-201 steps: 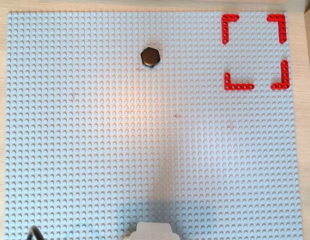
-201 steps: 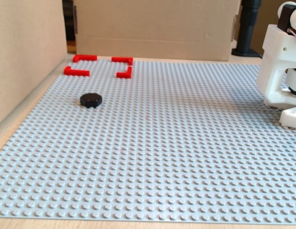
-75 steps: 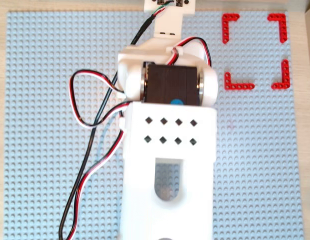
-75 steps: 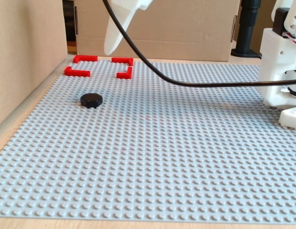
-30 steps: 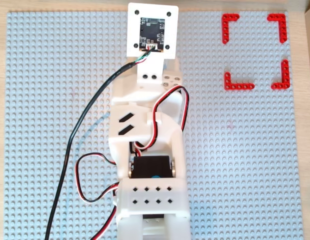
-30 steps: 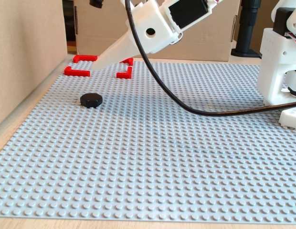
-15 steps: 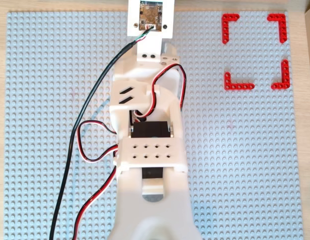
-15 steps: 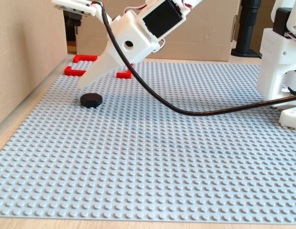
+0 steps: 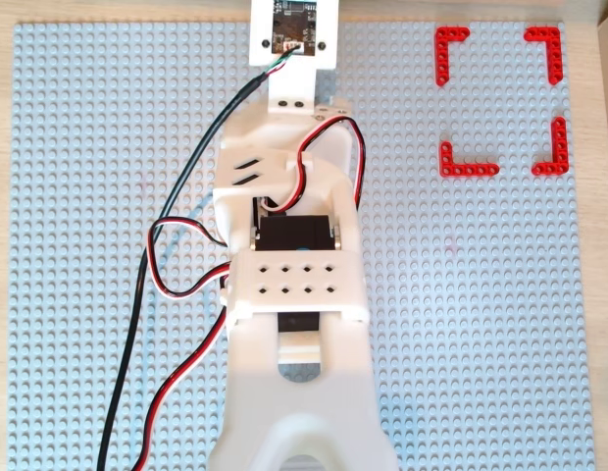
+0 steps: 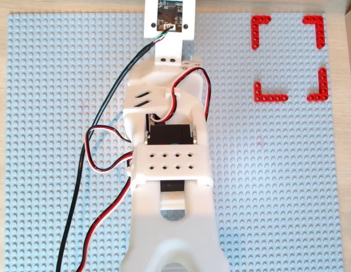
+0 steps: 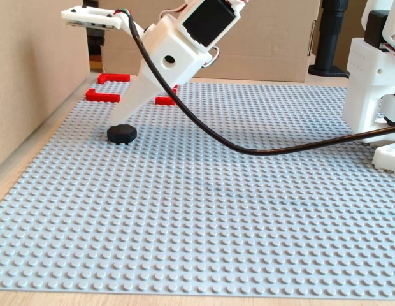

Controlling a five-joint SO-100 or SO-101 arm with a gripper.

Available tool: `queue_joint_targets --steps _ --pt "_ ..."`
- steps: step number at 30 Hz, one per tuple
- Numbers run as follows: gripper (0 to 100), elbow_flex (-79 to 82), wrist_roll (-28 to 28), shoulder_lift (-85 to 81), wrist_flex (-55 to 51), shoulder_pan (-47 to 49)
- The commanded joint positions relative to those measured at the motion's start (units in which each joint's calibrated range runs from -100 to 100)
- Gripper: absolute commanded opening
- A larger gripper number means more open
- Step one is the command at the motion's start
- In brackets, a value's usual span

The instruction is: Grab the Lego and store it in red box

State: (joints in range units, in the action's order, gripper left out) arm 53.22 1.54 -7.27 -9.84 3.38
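Now the gripper (image 11: 121,123) has dropped from higher up to just over the Lego (image 11: 122,134) at left of the fixed view, approach nearly done; jaw opening cannot be told.

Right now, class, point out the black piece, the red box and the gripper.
black piece (image 11: 122,134), fixed view, its top face.
red box (image 9: 468,169), an overhead view, lower-left bracket.
gripper (image 11: 120,122), fixed view, fingertip just above the piece.
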Motion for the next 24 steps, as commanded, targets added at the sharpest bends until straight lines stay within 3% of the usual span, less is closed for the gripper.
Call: queue_joint_targets --steps 1,24 --pt "20 -4.13 -0.03 -0.02 -2.52 -0.07" --pt "20 -16.95 -1.49 8.63 -15.16 -0.14"
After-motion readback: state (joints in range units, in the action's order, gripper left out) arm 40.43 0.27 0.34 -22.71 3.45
